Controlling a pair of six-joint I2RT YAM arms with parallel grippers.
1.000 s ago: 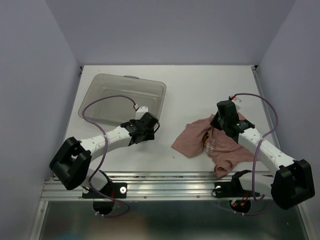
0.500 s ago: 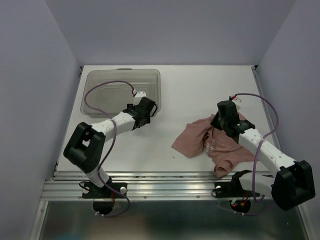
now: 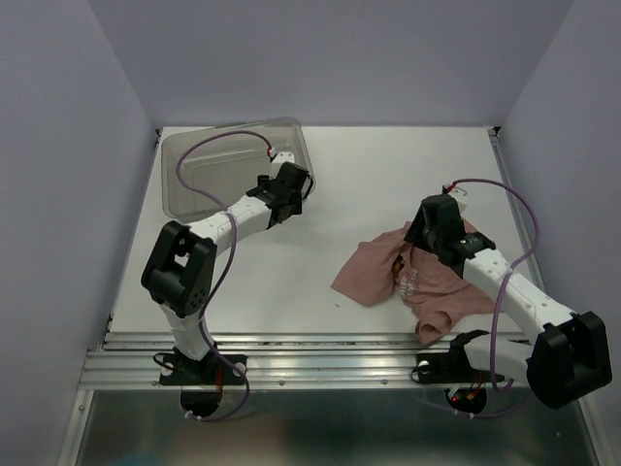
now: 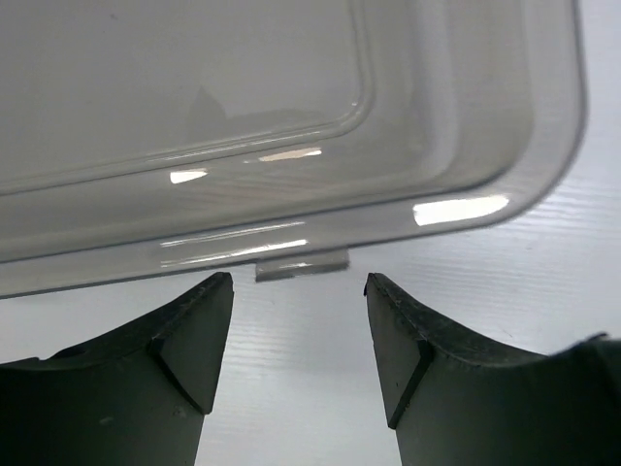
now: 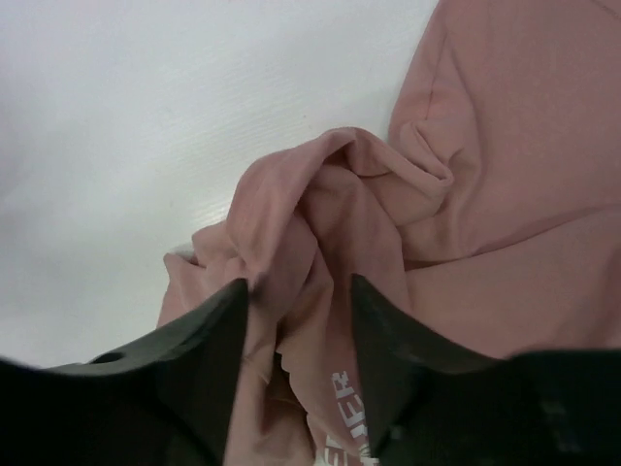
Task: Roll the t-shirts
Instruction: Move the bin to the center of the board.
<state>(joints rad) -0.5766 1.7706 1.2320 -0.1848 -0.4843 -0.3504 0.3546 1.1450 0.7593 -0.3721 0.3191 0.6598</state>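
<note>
The dusty-pink t-shirt (image 3: pixel 374 277) lies crumpled on the right half of the white table (image 3: pixel 359 175), white lettering showing in its folds. My right gripper (image 3: pixel 412 245) sits low over its far edge. In the right wrist view its jaws (image 5: pixel 299 291) stand open, with a raised bunch of the t-shirt (image 5: pixel 505 194) loose between them. My left gripper (image 3: pixel 294 178) is far from the shirt, at the near right corner of a clear plastic bin (image 3: pixel 223 175). It is open (image 4: pixel 299 286) with only bare table between its fingers.
In the left wrist view the bin's (image 4: pixel 291 146) rim and small tab lie just ahead of the fingertips. The bin sits in the table's back left corner. Grey walls close in the left, back and right. The arm bases and a metal rail line the near edge.
The left arm has swung toward the back, and the bin has slid and turned into the back left corner. The right gripper, shut a second ago, has opened over the t-shirt.
</note>
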